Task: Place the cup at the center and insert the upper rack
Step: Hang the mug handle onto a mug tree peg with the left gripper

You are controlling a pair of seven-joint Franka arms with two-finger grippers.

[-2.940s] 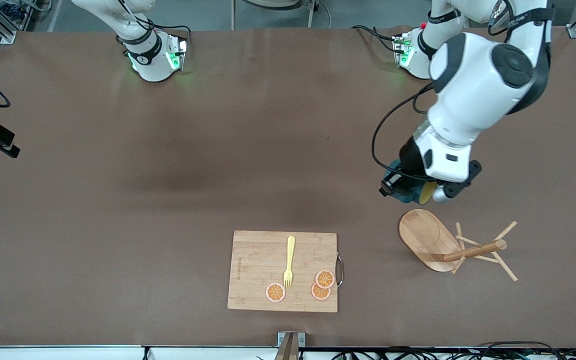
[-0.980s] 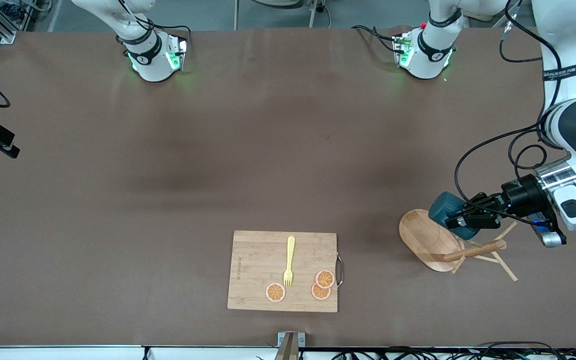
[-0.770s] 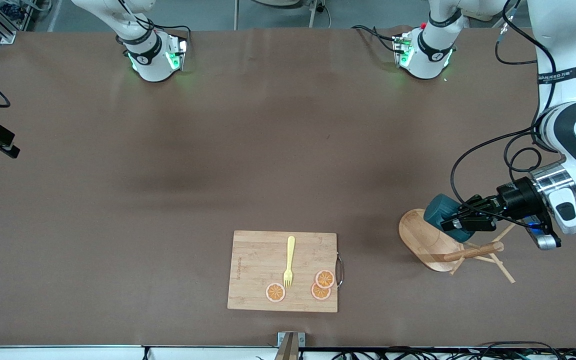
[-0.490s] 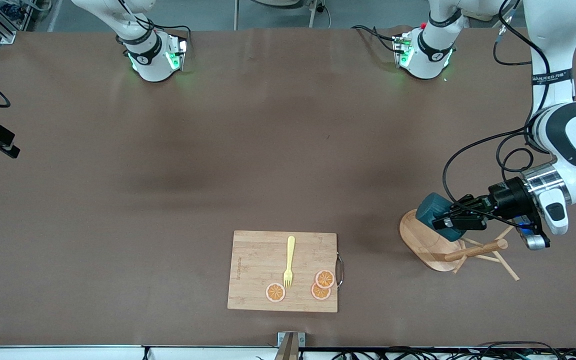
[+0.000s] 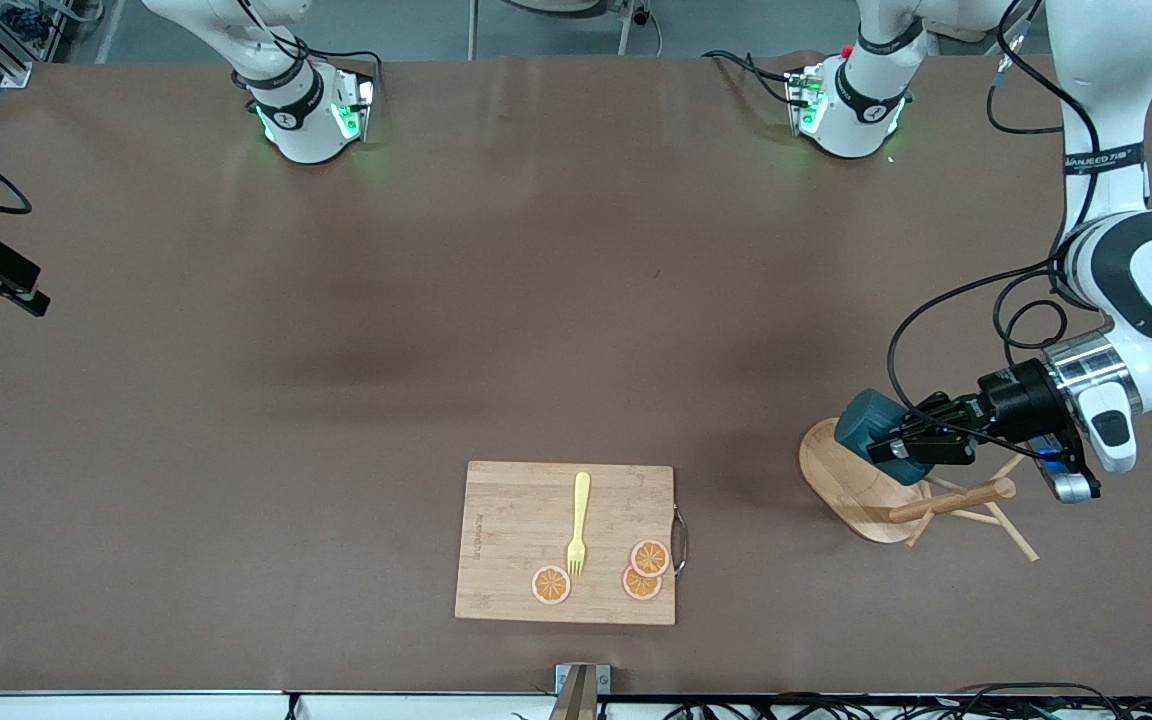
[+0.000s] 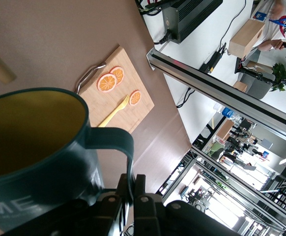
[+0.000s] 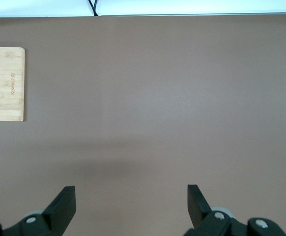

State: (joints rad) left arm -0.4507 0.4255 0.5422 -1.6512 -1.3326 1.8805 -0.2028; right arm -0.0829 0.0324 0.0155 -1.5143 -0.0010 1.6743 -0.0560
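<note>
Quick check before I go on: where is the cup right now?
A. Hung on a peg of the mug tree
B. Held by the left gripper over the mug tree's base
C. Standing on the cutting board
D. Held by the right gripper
B: the left gripper is shut on the cup by its handle, above the base of the upright mug tree; the right gripper is open and empty.

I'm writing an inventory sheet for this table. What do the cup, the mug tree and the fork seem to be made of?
Cup, in the left claw: probably glazed ceramic, smooth teal outside, mustard inside.
Mug tree, standing upright: light unpainted wood, grain visible on its oval base.
Fork on the cutting board: uniform pale yellow, perhaps plastic; hard to tell.
</note>
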